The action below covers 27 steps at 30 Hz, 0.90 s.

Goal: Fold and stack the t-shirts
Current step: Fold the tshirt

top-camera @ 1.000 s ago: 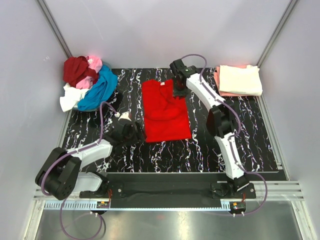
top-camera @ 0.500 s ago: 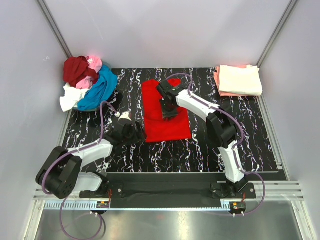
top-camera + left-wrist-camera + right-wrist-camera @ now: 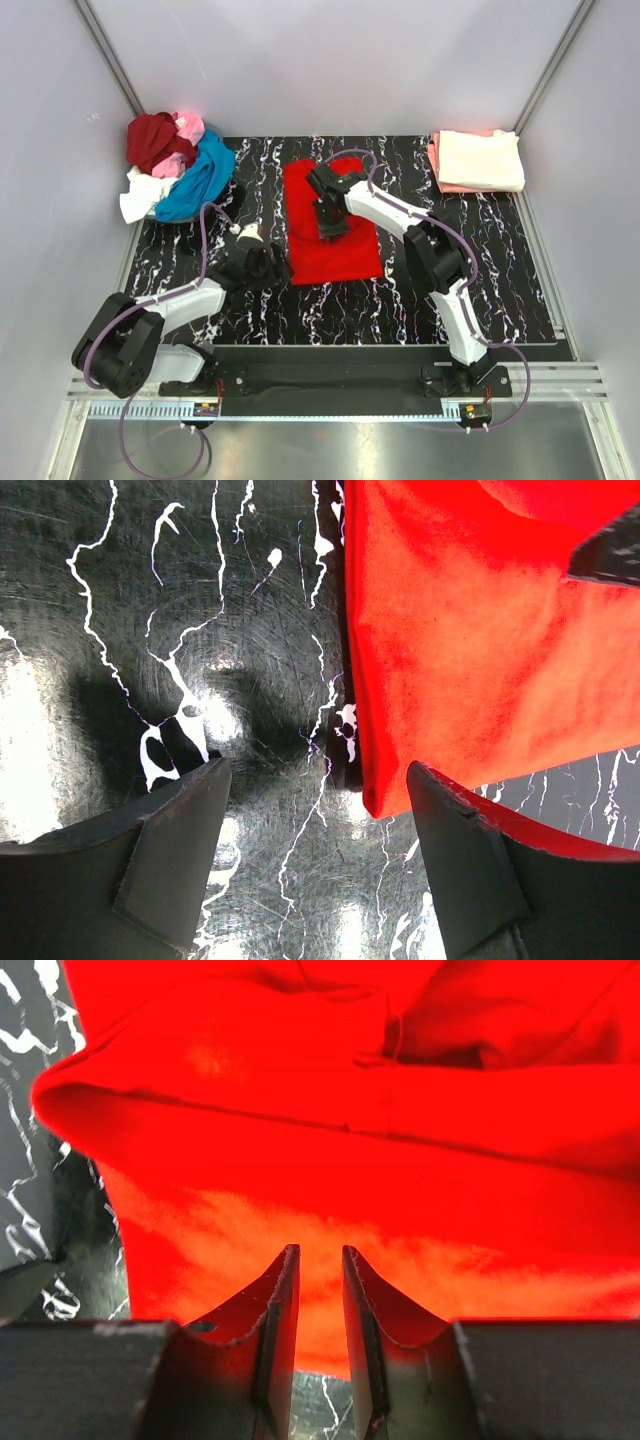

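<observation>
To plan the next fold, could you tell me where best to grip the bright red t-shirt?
Its near-left corner, approached from the left over the table: the bright red t-shirt lies flat there, edge exposed, and the left gripper hovers open beside it.

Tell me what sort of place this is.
Likely a robot lab test cell: bare white enclosure walls, arms bolted to a base rail, t-shirt pile, black marbled tabletop.

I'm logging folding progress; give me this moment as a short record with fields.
shirt in work: bright red t-shirt, on the table, centre, partly folded
left gripper: open, by the shirt's near left corner
right gripper: over the shirt, jaws nearly together, grip unclear
unfolded pile: far left
folded stack: far right, cream on salmon
</observation>
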Available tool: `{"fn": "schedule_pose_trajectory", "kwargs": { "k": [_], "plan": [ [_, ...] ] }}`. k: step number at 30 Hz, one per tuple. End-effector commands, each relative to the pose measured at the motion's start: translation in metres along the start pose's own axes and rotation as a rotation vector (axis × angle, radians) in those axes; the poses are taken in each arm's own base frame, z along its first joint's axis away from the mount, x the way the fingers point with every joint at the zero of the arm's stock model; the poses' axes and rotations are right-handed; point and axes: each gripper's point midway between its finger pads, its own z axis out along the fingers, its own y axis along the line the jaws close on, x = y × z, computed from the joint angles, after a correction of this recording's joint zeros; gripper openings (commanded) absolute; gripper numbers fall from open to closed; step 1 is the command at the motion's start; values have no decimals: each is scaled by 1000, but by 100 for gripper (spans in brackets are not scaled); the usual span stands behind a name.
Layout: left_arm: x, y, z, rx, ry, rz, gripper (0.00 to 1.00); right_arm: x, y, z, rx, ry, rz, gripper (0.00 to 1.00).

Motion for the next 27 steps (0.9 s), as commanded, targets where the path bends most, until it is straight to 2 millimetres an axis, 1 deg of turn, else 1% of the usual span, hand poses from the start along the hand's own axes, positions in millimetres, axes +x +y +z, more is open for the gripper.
{"fn": "schedule_pose_trajectory", "kwargs": {
  "k": [1,2,4,8,9,12,13,15,16,17,18,19,20,21,22,23,24,25,27],
  "plan": [
    [3,4,3,-7,10,9,78,-7,9,3,-10,-9,-10,30],
    [3,4,3,-6,9,9,78,-9,5,4,11,-21,-13,30],
    [2,4,3,-5,8,8,78,-9,4,8,21,-16,-19,30],
    [3,5,4,-7,13,7,78,-14,2,11,39,-21,-31,30],
    [4,5,4,-7,13,7,78,-13,0,15,52,-17,-34,30],
    [3,5,4,-5,12,6,78,-21,-3,13,77,-35,-41,30],
    [3,5,4,-5,12,6,78,-22,-5,16,87,-31,-43,31],
    [3,4,4,-4,11,4,78,-29,-7,13,105,-49,-51,31],
    [2,5,4,-5,10,4,78,-37,-6,12,108,-67,-52,31],
    [2,4,4,-3,10,4,78,-38,-9,12,118,-61,-55,31],
    [3,3,4,0,10,5,78,-41,-16,19,133,-55,-50,32],
    [3,5,4,-4,11,3,78,-55,-14,13,125,-89,-48,32],
    [3,4,4,-2,11,3,78,-58,-18,14,131,-84,-46,33],
    [3,5,4,-2,10,2,78,-64,-22,14,132,-89,-34,33],
    [3,5,4,-2,11,3,78,-75,-28,18,129,-105,-18,33],
    [3,5,4,-1,11,2,78,-80,-34,20,131,-106,-14,33],
    [2,5,4,0,8,1,78,-81,-39,28,129,-94,-8,33],
    [3,5,4,2,8,1,78,-92,-47,24,124,-112,8,33],
    [2,5,4,3,5,-1,78,-97,-56,19,129,-115,15,33]
  ]
}}
